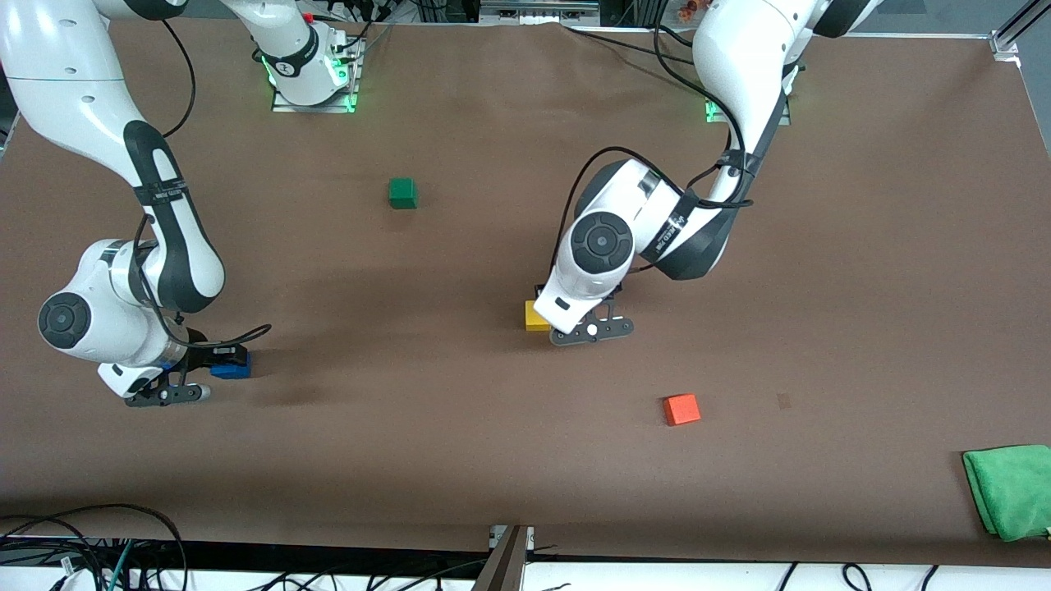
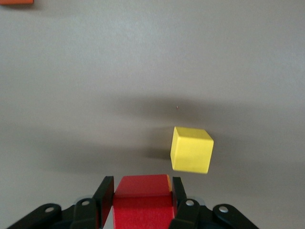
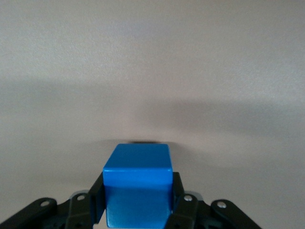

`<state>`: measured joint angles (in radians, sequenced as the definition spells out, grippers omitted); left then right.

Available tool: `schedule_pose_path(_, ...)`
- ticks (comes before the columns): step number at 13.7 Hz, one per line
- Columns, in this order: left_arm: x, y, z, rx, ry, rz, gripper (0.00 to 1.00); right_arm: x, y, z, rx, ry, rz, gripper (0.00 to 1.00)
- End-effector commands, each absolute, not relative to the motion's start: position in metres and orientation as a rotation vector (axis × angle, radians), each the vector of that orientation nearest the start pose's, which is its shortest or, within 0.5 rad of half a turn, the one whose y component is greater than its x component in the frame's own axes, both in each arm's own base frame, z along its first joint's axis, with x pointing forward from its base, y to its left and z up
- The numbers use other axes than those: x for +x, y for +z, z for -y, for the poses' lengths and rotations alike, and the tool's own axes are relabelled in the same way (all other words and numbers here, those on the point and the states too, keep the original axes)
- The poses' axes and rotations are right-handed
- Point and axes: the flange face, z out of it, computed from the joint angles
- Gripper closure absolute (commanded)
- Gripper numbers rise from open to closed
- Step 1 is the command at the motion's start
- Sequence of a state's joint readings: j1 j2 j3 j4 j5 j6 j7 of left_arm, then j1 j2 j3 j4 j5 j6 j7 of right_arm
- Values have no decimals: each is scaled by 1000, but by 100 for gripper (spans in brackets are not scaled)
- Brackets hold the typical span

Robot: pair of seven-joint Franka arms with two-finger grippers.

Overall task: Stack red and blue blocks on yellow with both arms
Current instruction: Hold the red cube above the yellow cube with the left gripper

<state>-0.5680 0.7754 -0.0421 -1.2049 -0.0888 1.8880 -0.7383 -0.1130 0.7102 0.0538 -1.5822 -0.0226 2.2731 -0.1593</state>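
Starting at the right arm's end of the table: our right gripper [image 1: 220,362] is down at table level with its fingers clamped on the blue block [image 3: 137,183]. The right wrist view shows the block squeezed between both pads. We cannot tell whether it rests on the table or has just left it; a thin shadow shows under it.

Middle of the table: the green cube [image 1: 402,193] sits alone, well apart from everything, nearer the robots' bases. Not part of this job.

Next along: our left gripper [image 2: 143,198] holds the red block [image 2: 143,200], fingers tight on either side. It hangs over the table just beside the yellow cube [image 2: 191,149], not yet above it. In the front view the yellow cube [image 1: 536,316] peeks out from under the left wrist.

Nearer the front camera, toward the left arm's end, lies the orange-red cube [image 1: 681,409], and a green cloth [image 1: 1011,490] lies at the table's edge.

Step in hand, as we read it: both blocks gripped, nothing stacked. Red looks to go first.

Next move calls for shifting the red block sideways until it sits square over yellow, then lowering gently and releasing. An off-centre drop could nudge yellow or leave red overhanging. The blue block has about a third of the table to cross, so the right arm should lift and hold off until the left arm clears.
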Motion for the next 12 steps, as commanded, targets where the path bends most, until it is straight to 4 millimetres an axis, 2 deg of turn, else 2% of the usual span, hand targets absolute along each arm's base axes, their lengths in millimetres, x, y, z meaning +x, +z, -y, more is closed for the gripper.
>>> schedule_pose_path(1,612,323,423,-3148,169,210,100,699,234,48,-3117,-5,178,58)
schedule_pose_path(3,613,322,415,-3088,142,169,100,699,235,48,-3118,-10,178,58)
schedule_pose_path(7,618,324,407,-3084,132,179,100,701,238,48,-3117,-20,175,58)
schedule_pose_path(12,619,321,405,-3056,98,86,100,702,243,48,-3118,-30,176,58)
